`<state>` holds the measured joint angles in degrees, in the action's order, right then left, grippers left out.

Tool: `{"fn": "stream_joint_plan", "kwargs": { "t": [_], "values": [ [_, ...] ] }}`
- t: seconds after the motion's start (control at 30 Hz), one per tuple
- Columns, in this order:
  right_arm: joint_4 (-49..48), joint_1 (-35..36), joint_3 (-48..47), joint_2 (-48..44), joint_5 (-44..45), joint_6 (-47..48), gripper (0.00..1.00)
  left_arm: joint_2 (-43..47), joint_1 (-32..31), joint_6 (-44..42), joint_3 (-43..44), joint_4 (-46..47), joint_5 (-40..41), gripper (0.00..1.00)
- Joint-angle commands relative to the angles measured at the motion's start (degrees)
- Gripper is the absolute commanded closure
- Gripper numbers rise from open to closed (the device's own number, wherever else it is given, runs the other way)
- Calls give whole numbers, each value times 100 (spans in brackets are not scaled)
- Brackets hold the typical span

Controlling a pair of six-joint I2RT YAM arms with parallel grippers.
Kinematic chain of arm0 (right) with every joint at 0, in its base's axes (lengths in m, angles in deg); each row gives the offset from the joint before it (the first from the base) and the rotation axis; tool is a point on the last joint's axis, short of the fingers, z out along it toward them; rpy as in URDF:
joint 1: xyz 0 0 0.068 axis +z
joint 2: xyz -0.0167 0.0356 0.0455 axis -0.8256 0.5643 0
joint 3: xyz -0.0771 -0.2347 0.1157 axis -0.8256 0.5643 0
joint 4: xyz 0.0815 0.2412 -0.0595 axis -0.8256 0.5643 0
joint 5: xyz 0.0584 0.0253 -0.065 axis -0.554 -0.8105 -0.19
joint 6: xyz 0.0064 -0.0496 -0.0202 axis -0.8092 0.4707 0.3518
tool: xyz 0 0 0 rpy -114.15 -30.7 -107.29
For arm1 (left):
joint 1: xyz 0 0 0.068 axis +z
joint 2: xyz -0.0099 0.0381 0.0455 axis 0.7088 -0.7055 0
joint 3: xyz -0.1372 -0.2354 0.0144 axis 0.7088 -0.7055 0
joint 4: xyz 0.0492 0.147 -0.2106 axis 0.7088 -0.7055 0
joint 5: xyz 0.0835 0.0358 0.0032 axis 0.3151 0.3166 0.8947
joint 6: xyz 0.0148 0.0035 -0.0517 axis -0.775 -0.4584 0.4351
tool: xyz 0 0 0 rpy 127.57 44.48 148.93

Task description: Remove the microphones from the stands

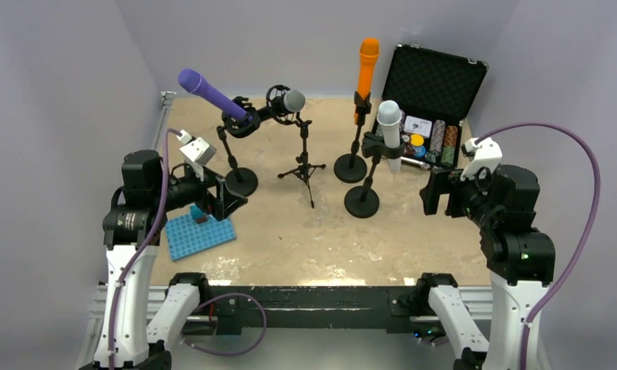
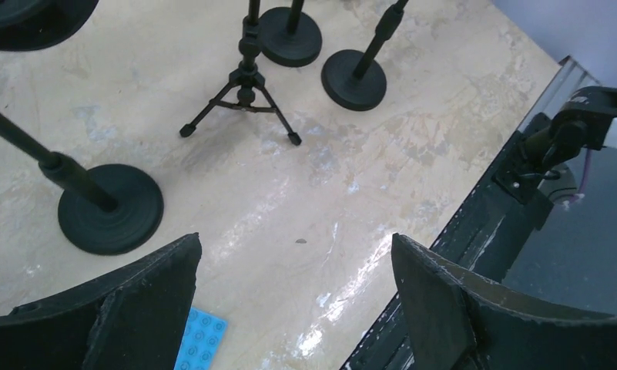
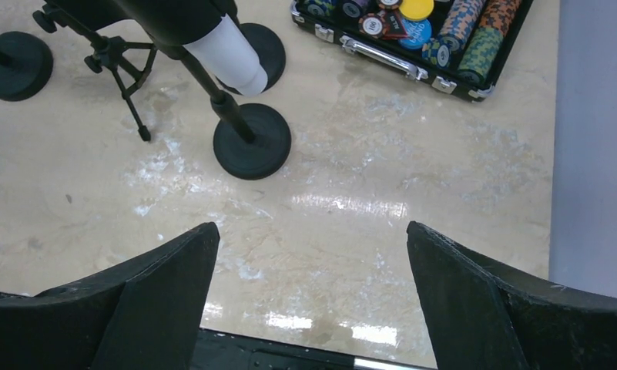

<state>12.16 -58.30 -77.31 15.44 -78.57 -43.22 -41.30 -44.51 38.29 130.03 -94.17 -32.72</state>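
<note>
From above, the white microphone with a silver head (image 1: 390, 127) stands upright in its black round-foot stand (image 1: 363, 202), just ahead and left of the right fingers (image 1: 433, 193), the nearer arm. Left wrist view: the left fingers (image 2: 147, 304) are spread wide, holding nothing. Right wrist view: the right fingers (image 3: 162, 301) are spread too; the microphone's handle is ahead, left.

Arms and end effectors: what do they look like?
The left arm and right arm have black joint housings on white links, each trailing a purple cable. A white camera block tops each wrist. The left end effector and right end effector have black wedge-shaped fingers.
</note>
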Motion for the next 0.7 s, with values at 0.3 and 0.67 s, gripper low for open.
{"fn": "stream_joint_plan", "kwargs": {
  "t": [0.3, 0.67],
  "values": [
    [546, -16, -1690, 877, -1708, 1081, 6, -690, -290, 984, 783, 1722, -1356, 4],
    [-643, -16, -545, 417, -3598, 2118, 5, -1339, -806, -1414, 1556, -380, -1324, 6]
  ]
}}
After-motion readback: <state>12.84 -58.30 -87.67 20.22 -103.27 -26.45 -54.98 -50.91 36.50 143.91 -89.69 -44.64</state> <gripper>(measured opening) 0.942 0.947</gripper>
